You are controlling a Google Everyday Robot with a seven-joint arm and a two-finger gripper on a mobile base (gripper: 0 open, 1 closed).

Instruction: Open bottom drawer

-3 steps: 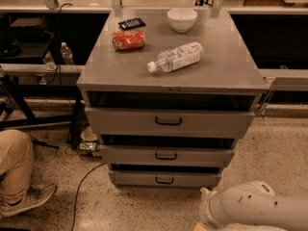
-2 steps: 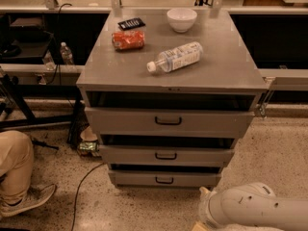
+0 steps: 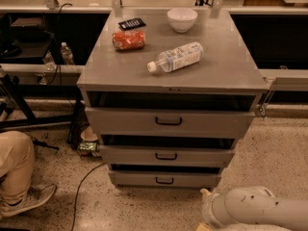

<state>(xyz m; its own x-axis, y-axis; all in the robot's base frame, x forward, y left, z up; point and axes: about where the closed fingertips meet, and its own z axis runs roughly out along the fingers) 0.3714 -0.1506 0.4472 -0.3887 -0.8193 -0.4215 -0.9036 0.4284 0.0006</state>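
Note:
The grey metal cabinet (image 3: 221,57) stands in the middle of the camera view with three drawers. The bottom drawer (image 3: 139,178) is the narrowest and lowest front, with a small black loop handle (image 3: 164,180) at its centre, and sits nearly closed. The mid-sized drawer (image 3: 125,154) and the tall top drawer (image 3: 120,121) are above it. My white arm (image 3: 260,210) lies low at the bottom right. Its gripper end (image 3: 207,210) is near the floor, just below and left of the bottom drawer's right corner, apart from it.
On the cabinet top lie a plastic bottle (image 3: 175,57), a red soda can (image 3: 128,40), a black packet (image 3: 132,23) and a white bowl (image 3: 182,19). A person's leg and shoe (image 3: 19,177) are at the left on the floor. A cable (image 3: 79,191) and green can (image 3: 89,147) lie by the cabinet's left side.

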